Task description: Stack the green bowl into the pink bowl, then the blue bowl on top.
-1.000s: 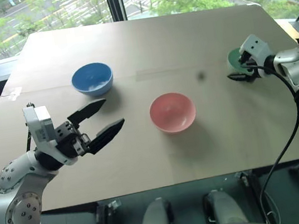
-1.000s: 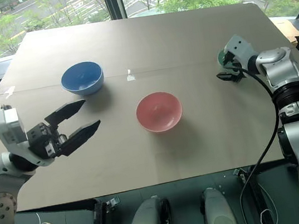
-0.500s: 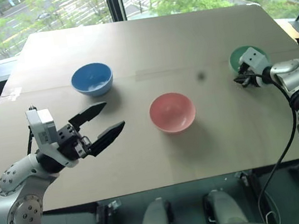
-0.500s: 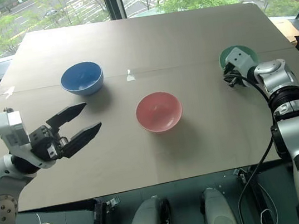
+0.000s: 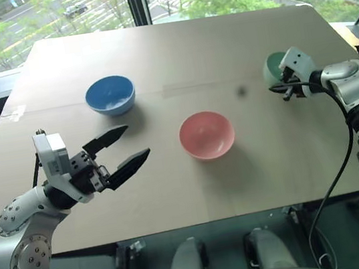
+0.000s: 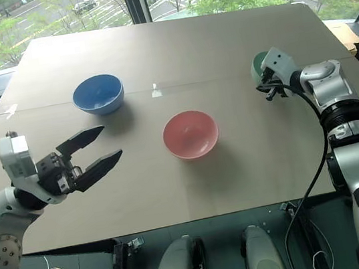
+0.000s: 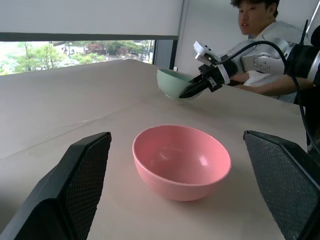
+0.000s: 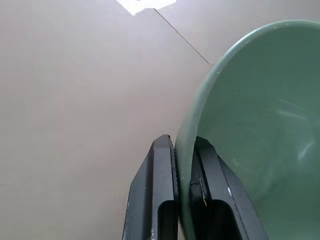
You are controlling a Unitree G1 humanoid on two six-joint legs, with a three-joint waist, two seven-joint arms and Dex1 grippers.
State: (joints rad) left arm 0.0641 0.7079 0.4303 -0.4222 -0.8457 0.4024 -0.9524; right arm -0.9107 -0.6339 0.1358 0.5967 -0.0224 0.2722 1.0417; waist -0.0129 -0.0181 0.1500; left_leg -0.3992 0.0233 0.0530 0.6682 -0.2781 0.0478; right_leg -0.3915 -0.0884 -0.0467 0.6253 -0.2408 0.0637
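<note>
right now my right gripper (image 8: 184, 150) is clamped on the rim of the green bowl (image 5: 273, 66), one finger outside the wall and one inside. the bowl is tilted, its opening turned sideways, and in my left wrist view it rests on the tabletop (image 5: 173, 47) at the far right side. the pink bowl (image 5: 206, 134) sits upright near the middle of the tabletop, well apart from the green one. the blue bowl (image 5: 111, 95) stands upright on the far left part of the tabletop, apart from the pink bowl. my left gripper (image 5: 124, 148) hovers over the near left area with its two black fingers spread wide, holding nothing, pointing toward the pink bowl, which lies between the finger pads in my left wrist view. a strip of pale tape (image 6: 155, 91) lies on the tabletop between the blue bowl and the middle. a person (image 7: 260, 30) is seen behind my right arm in the left wrist view.
</note>
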